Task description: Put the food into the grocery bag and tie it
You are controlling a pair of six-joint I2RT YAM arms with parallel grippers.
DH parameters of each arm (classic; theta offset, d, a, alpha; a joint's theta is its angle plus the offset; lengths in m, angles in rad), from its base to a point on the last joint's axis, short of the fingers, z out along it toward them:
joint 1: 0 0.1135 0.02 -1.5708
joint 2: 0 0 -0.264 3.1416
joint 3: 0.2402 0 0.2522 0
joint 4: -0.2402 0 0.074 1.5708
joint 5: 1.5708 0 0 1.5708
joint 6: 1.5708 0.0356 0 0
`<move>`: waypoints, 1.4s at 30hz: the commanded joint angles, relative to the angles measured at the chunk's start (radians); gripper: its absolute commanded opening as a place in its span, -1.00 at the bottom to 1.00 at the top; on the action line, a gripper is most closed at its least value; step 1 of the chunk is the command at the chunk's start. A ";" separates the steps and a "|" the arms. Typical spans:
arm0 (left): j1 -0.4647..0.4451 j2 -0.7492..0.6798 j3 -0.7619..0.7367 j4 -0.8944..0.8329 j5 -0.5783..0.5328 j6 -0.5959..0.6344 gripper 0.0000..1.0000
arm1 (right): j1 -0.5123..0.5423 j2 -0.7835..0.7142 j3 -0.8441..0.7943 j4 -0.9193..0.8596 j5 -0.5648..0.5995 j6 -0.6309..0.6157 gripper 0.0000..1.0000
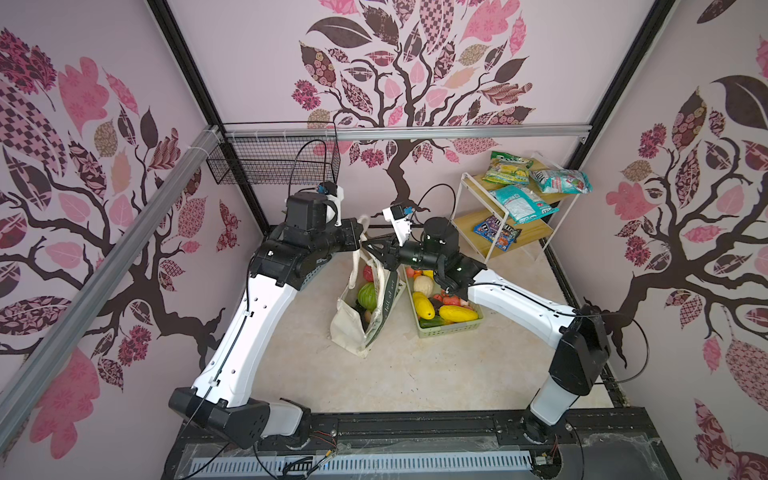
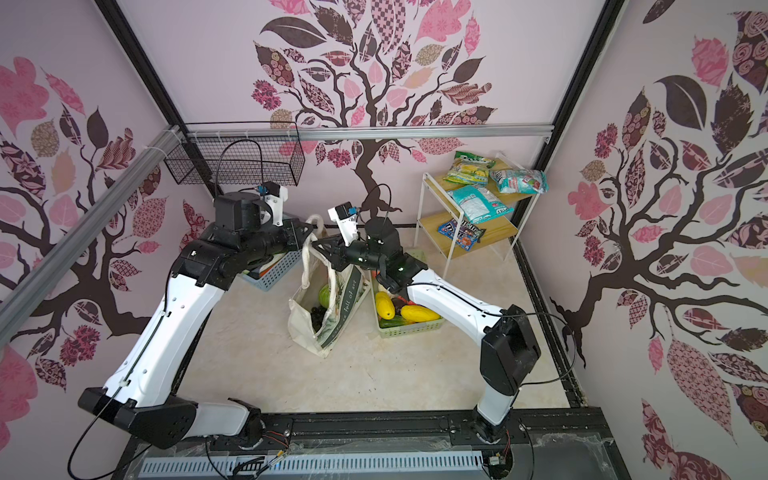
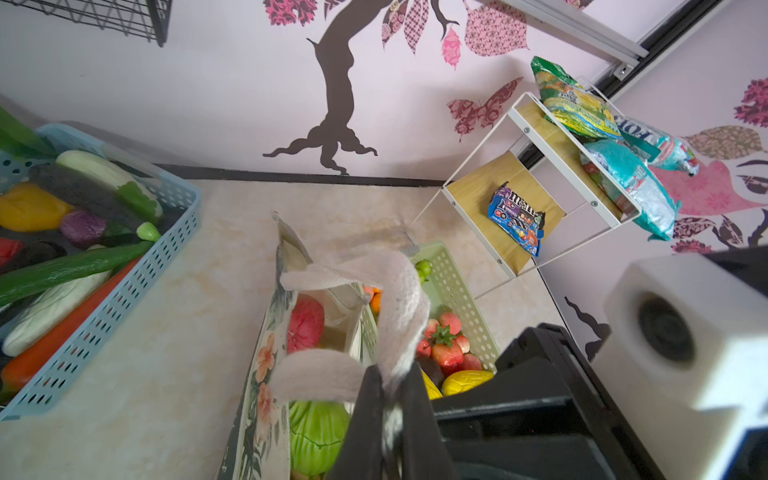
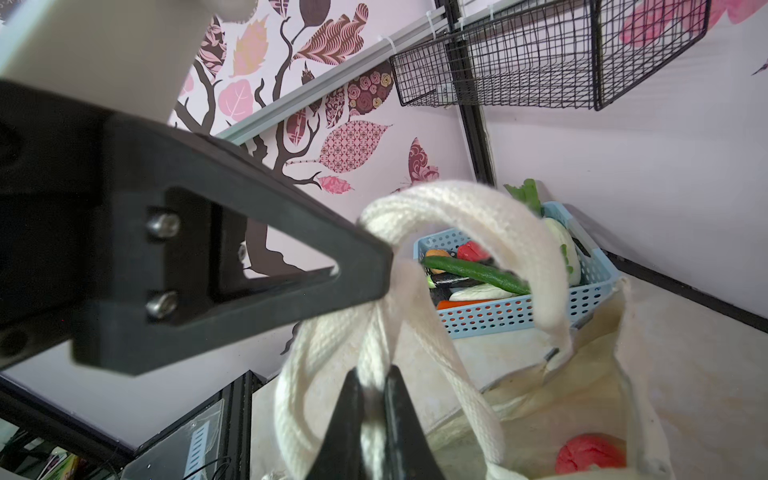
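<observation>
The grocery bag [image 1: 353,332] [image 2: 301,328] stands open in the middle of the table. A green cabbage [image 3: 318,432] and a red bumpy fruit [image 3: 305,324] [image 4: 590,455] lie inside it. Its cream loop handles [image 3: 401,299] [image 4: 461,203] are drawn up and crossed above the mouth. My left gripper [image 3: 392,374] [image 1: 360,235] is shut on one handle strap. My right gripper [image 4: 376,376] [image 1: 367,246] is shut on another strap, tip to tip with the left. More food [image 1: 455,313] fills the pale-green basket [image 1: 453,330] to the right of the bag.
A blue basket [image 3: 124,291] [image 2: 274,272] of vegetables sits behind and to the left of the bag, under my left arm. A two-tier shelf [image 1: 509,237] with snack packets stands at the back right. A black wire basket [image 1: 274,164] hangs on the back left wall.
</observation>
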 commanded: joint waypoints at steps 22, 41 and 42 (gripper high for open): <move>-0.017 -0.098 -0.081 0.040 0.098 -0.027 0.01 | 0.009 0.035 -0.055 0.245 0.011 0.101 -0.80; 0.121 -0.059 -0.070 -0.028 0.075 -0.082 0.30 | 0.032 0.024 -0.031 0.174 0.028 0.037 -0.80; 0.121 -0.055 -0.078 -0.010 0.090 -0.096 0.31 | 0.036 0.025 -0.028 0.165 0.030 0.026 -0.80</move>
